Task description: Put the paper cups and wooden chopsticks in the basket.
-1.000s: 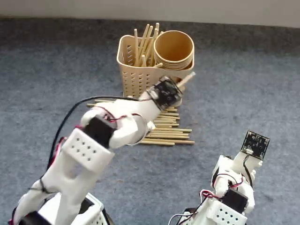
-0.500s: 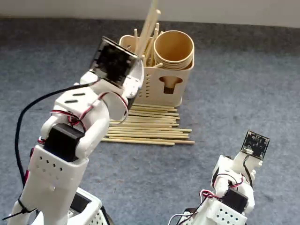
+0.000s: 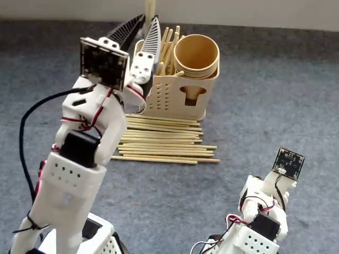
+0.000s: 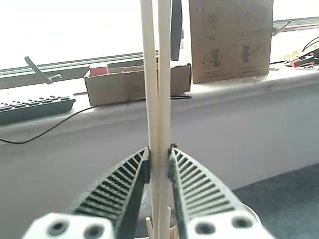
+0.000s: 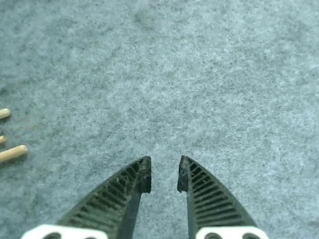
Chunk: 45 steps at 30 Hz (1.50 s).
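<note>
My left gripper (image 4: 158,154) is shut on two wooden chopsticks (image 4: 158,74) that stand upright between its fingers. In the high view this gripper (image 3: 145,24) is raised over the back left corner of the beige basket (image 3: 183,100), with the held chopsticks (image 3: 150,9) pointing up. Stacked paper cups (image 3: 196,53) and several chopsticks (image 3: 167,45) sit in the basket. A pile of chopsticks (image 3: 169,143) lies on the carpet in front of it. My right gripper (image 5: 163,174) hovers open over bare carpet, holding nothing.
The right arm (image 3: 270,196) is folded at the front right, away from the pile. Ends of a few chopsticks (image 5: 12,152) show at the edge of the right wrist view. Grey carpet (image 3: 275,106) stretches to the basket's right.
The left arm has lifted from the pile in front of the basket and swung up, turning the held chopsticks upright over the basket's back left. The right arm has not moved.
</note>
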### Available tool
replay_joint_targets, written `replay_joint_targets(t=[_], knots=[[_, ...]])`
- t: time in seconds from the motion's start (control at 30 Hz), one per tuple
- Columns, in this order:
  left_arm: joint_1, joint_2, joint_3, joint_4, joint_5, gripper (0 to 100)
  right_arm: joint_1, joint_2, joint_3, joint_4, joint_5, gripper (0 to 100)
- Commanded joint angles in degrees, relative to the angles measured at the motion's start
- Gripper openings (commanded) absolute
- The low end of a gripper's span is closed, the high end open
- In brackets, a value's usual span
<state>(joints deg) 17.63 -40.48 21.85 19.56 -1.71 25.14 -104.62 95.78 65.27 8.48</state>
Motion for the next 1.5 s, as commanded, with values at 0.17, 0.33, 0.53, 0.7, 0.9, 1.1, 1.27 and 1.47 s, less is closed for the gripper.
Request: replay_joint_targets(t=[0.17,0.33,0.53,0.7,0.9,1.1,1.27,1.47], knots=[[-0.7,7.0,3.6,-10.5,0.5,1,0.7,-0.7,3.6,-1.7,0.1,10.5],[-3.8,10.9,5.9,-14.9,0.5,1,0.7,-0.7,3.6,-1.7,0.1,10.5],[-6.5,15.1,6.1,-14.9,0.5,1,0.7,-0.7,3.6,-1.7,0.1,10.5],[-6.3,18.1,6.2,-14.8,0.5,1,0.7,-0.7,3.6,-1.7,0.1,10.5],[-6.2,19.6,8.1,-14.7,0.5,1,0.7,-0.7,3.6,-1.7,0.1,10.5],[-6.1,19.5,9.9,-14.6,0.5,6,0.7,-0.7,3.6,-1.7,0.1,10.5],[-6.0,19.5,10.4,-14.5,0.5,7,0.7,-0.7,3.6,-1.7,0.1,10.5],[-6.0,16.7,8.3,-5.8,0.4,7,0.7,-0.7,3.6,-1.7,0.1,10.5]])
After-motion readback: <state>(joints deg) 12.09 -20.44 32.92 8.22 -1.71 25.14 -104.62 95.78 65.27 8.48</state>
